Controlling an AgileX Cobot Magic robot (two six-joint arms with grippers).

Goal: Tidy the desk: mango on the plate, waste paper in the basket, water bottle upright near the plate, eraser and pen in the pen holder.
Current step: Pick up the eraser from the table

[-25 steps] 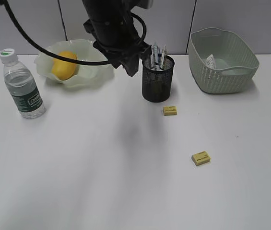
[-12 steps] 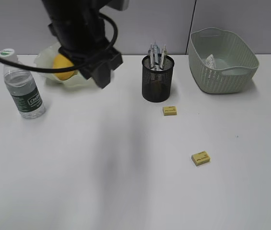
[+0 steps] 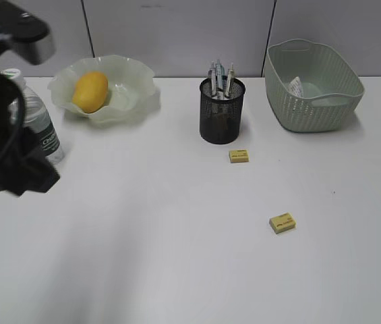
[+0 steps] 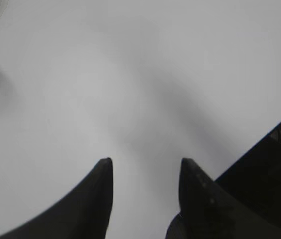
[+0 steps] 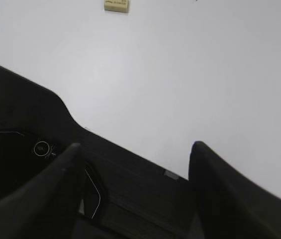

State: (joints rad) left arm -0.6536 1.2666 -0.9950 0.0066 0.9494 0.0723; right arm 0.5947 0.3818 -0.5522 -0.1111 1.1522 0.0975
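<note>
Your left gripper (image 4: 145, 164) hangs open and empty over bare desk (image 4: 130, 74). Only your right wrist view shows the right gripper (image 5: 135, 149), spread wide and empty, with an eraser (image 5: 116, 5) well ahead of its tips.

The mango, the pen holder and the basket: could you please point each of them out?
mango (image 3: 90, 92), exterior view, middle of the fruit.
pen holder (image 3: 221, 120), exterior view, mesh side.
basket (image 3: 309, 115), exterior view, woven front wall.

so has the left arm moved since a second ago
Yes. The left arm swung left, away from the pen holder, and now sits by the water bottle.
</note>
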